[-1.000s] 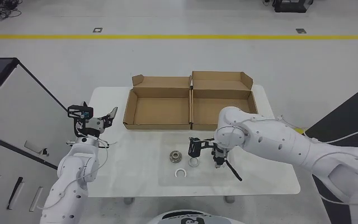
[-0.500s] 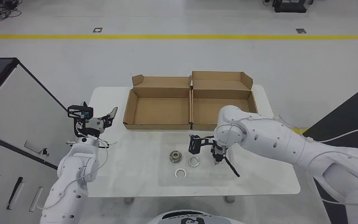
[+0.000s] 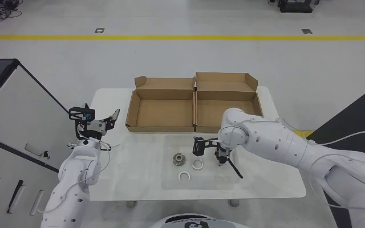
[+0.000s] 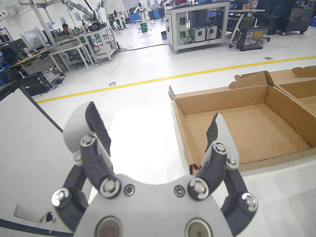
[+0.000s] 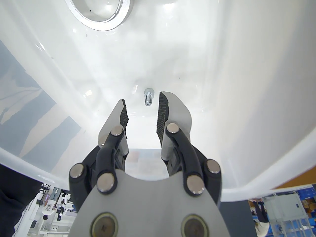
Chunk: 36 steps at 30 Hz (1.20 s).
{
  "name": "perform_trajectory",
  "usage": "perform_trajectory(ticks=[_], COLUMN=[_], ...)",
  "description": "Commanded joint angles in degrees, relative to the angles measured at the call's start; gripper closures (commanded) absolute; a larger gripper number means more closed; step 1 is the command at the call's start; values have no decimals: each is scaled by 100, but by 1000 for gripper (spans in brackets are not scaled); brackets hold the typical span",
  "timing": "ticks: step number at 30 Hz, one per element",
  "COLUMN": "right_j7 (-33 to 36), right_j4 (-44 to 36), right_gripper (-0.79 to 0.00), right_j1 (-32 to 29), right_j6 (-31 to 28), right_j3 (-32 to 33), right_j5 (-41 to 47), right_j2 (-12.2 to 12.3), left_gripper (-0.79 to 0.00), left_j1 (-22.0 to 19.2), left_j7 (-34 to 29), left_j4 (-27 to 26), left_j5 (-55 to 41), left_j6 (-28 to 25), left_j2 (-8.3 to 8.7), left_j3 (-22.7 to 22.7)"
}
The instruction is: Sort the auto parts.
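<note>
The white tabletop [image 3: 268,176] carries two open cardboard boxes, the left box [image 3: 161,111] and the right box [image 3: 228,108], touching side by side at 12 o'clock. The left end effector [image 4: 153,110] hangs released at 9 o'clock. Near centre, the right end effector [image 5: 143,101] is released, with a small bolt [image 5: 148,96] lying between its fingertips, ungrasped. A silver ring [image 5: 108,25] lies near, and a metal hub [image 3: 179,158] at the ring's 9 o'clock.

Two open cardboard boxes: left box [image 3: 163,114], right box [image 3: 227,113]. Four loose parts: one grey hub [image 3: 179,159], one silver ring [image 5: 127,6], one white C-shaped piece [image 3: 184,176], one small bolt [image 5: 148,96]. One table [image 3: 274,182]. My pincers, two: left pincer [image 4: 154,110], right pincer [image 5: 142,98].
</note>
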Motion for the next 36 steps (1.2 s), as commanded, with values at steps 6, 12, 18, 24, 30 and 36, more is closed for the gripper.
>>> perform_trajectory(ticks=[6,12,18,24,30,36], right_j7=[-60,-88,-130,-53,136,251], right_j4=[131,224,326,259,-252,-1042], right_gripper=[-268,-252,0,0,0,0], right_j1=[-40,-50,-57,71,389,787], right_j6=[-60,-88,-130,-53,137,251], right_j3=[0,0,0,0,0,0], right_j5=[-20,-26,4,179,553,1021], right_j2=[-58,-100,-135,-104,76,353], left_gripper=[-785,-785,-785,-785,-785,-785], left_j1=[0,0,0,0,0,0], left_j7=[0,0,0,0,0,0], left_j4=[0,0,0,0,0,0], left_j5=[0,0,0,0,0,0], left_j6=[0,0,0,0,0,0], left_j2=[0,0,0,0,0,0], left_j3=[0,0,0,0,0,0])
